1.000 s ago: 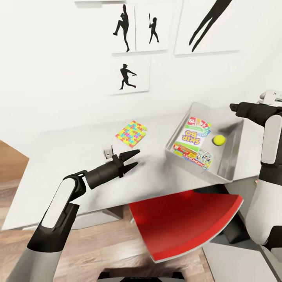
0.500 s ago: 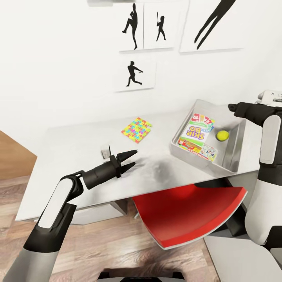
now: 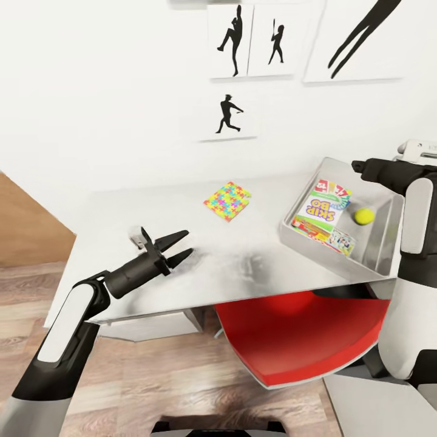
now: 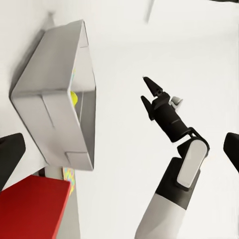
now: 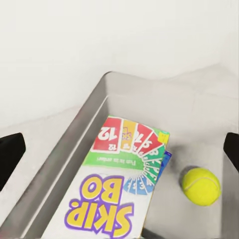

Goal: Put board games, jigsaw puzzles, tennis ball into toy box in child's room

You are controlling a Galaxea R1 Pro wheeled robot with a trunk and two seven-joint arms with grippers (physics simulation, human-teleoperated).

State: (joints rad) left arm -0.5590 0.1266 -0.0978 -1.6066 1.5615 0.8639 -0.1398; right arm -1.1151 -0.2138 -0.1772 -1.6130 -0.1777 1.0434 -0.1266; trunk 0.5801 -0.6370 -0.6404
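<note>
We see a light grey toy box holding a red, green and yellow Skip-Bo box and a yellow-green tennis ball, a puzzle of yellow, pink, green and blue pieces, and a red chair

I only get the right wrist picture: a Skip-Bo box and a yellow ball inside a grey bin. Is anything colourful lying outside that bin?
Observer: Yes, one jigsaw puzzle lies flat on the table, well apart from the toy box.
Operator: Is the other arm near it?
Observer: The left gripper is over the table with its jaws open and empty, short of the puzzle.
Operator: Anything below the table?
Observer: What looks like a red chair sits partly under the table's near edge, below the toy box.
</note>
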